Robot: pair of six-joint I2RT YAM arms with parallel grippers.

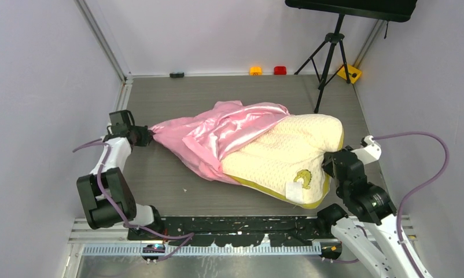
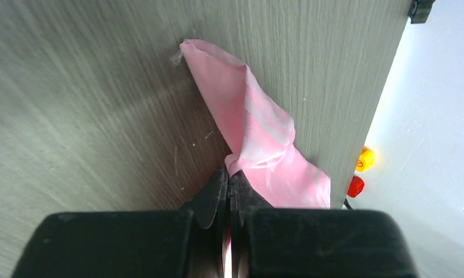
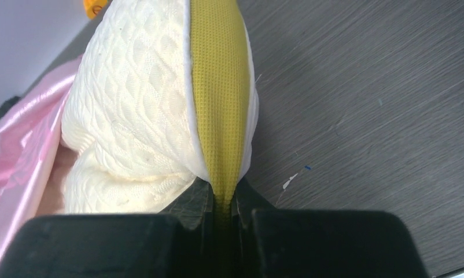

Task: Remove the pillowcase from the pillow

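Observation:
The cream quilted pillow (image 1: 287, 150) lies in the middle of the table, its right half bare, with a mustard edge band and a white tag with a gold emblem (image 1: 299, 184). The pink satin pillowcase (image 1: 218, 136) covers its left half and stretches to a point at the left. My left gripper (image 1: 147, 135) is shut on that pink corner, seen in the left wrist view (image 2: 231, 176) with the cloth (image 2: 258, 139) trailing over the table. My right gripper (image 1: 328, 159) is shut on the pillow's mustard band (image 3: 221, 87), seen between its jaws (image 3: 223, 197).
A black tripod (image 1: 329, 55) stands at the back right, beside a yellow block (image 1: 349, 73). An orange button (image 1: 256, 70) and a red button (image 1: 280, 70) sit along the back wall. Grey walls close the table at left, right and back.

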